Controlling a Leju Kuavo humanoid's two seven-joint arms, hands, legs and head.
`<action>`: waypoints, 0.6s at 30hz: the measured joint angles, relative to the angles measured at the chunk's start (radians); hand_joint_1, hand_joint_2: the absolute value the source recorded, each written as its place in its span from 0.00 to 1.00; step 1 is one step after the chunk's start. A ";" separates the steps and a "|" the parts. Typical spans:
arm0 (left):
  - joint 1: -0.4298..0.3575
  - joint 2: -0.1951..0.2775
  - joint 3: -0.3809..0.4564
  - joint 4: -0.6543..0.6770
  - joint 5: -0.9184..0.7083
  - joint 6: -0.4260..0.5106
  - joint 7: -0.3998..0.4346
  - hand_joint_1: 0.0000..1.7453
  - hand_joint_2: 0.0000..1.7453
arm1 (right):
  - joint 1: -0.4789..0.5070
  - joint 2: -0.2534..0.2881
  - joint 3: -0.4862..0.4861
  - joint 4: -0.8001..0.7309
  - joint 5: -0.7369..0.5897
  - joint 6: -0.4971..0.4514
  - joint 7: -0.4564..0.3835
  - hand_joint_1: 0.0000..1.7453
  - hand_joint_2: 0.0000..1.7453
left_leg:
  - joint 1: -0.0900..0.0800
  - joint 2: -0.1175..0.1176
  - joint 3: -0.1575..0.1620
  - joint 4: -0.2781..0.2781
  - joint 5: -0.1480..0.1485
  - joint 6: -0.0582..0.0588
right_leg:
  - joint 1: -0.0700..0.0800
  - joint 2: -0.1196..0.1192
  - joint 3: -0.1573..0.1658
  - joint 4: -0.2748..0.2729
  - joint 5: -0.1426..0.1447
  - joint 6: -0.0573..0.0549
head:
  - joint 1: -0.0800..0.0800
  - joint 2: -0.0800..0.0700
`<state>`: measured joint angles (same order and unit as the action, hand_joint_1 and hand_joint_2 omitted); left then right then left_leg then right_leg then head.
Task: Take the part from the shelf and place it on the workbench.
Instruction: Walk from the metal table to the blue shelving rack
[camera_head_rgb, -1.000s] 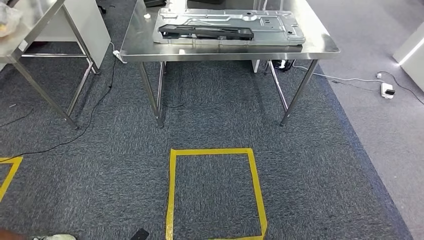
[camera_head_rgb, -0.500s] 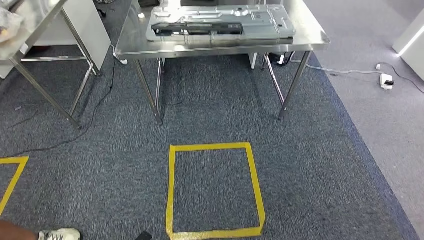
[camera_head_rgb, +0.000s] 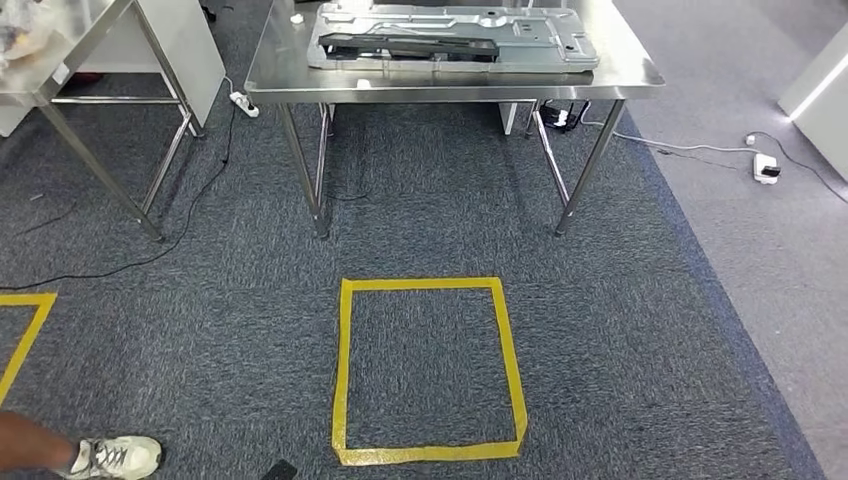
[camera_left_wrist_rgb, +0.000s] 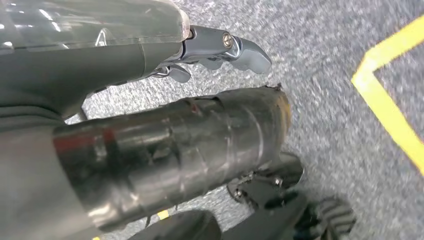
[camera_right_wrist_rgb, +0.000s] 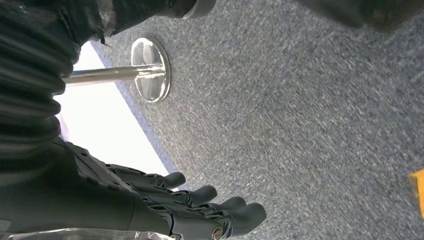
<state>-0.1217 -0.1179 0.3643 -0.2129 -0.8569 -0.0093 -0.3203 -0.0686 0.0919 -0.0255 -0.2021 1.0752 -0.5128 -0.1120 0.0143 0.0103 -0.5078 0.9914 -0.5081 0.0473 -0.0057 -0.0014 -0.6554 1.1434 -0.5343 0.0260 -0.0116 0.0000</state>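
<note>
Black, long flat part (camera_head_rgb: 415, 45) lies on workbench (camera_head_rgb: 450, 85); left hand (camera_left_wrist_rgb: 215, 50) and right hand (camera_right_wrist_rgb: 200, 205) empty, fingers loose.

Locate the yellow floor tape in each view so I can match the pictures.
Head view: yellow tape square on the carpet, in front of the steel table.
Left wrist view: a tape corner at the picture's edge; I cannot tell which marking it is.
Right wrist view: a small yellow sliver at the edge.
Shared landmark: the grey carpet.
</note>
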 joint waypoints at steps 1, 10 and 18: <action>0.000 0.000 0.000 0.000 0.000 0.000 -0.001 0.00 0.25 | 0.000 0.000 0.000 0.000 0.001 0.000 -0.001 0.00 1.00 | 0.000 0.000 -0.007 0.001 0.004 0.002 | -0.003 0.000 -0.022 0.062 -0.037 0.006 | 0.000 0.000; 0.000 -0.001 0.000 0.000 0.000 -0.004 -0.008 0.00 1.00 | 0.000 -0.002 -0.004 0.001 0.011 -0.016 -0.008 0.00 1.00 | -0.004 -0.001 -0.033 0.016 0.016 -0.025 | -0.007 0.002 0.116 -0.128 0.032 -0.003 | 0.000 0.000; 0.003 -0.001 0.000 0.000 0.000 -0.004 -0.018 0.00 1.00 | -0.001 -0.003 -0.004 0.001 0.019 -0.051 -0.022 0.00 0.00 | 0.001 -0.004 -0.155 0.296 -0.131 -0.049 | -0.006 -0.004 0.100 -0.142 0.057 -0.050 | -0.001 0.000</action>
<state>-0.1189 -0.1186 0.3648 -0.2129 -0.8572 -0.0134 -0.3379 -0.0701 0.0889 -0.0299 -0.2014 1.0939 -0.5643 -0.1337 0.0151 0.0066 -0.6629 1.2875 -0.6387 -0.0019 -0.0121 -0.0058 -0.5554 1.0011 -0.4772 -0.0240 -0.0128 0.0000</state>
